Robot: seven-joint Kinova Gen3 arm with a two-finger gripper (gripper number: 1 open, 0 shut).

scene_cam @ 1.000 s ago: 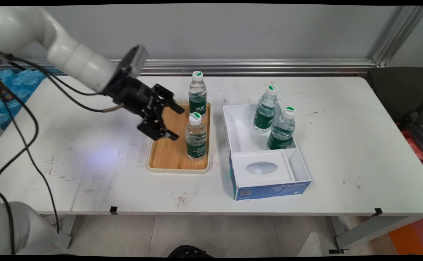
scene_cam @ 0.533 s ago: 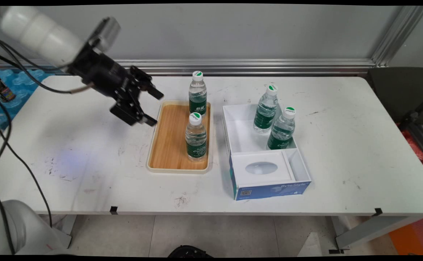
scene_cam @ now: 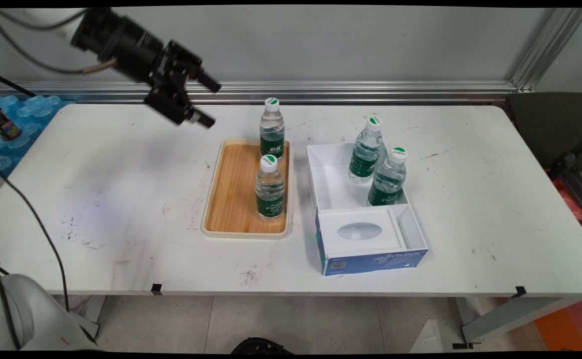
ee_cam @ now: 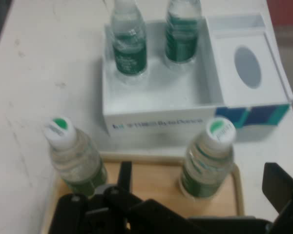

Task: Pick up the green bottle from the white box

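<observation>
My gripper [scene_cam: 213,104] hangs open and empty, high above the table's far left part, pointing right toward a wooden tray [scene_cam: 231,199]. Two water bottles stand upright on the tray's right side: one at the back [scene_cam: 272,128] and one nearer the front [scene_cam: 269,188]. Both are closest to me. In the hand view the gripper [ee_cam: 201,204] frames the tray [ee_cam: 156,180], with the back bottle [ee_cam: 73,156] to the left and the front bottle [ee_cam: 210,156] to the right. Beyond them sits a white and blue box [ee_cam: 156,122] holding two more bottles [ee_cam: 129,44].
The box [scene_cam: 370,262] stands right of the tray, with two bottles [scene_cam: 365,149] [scene_cam: 388,177] in its rear compartment and a white insert with an oval hole in front. A blue pack [scene_cam: 17,114] lies off the table's left end. A dark chair [scene_cam: 555,129] is at the right.
The gripper has risen and drawn back to the upper left, away from the tray and its bottles. It has stayed open and empty. The bottles have not moved.
</observation>
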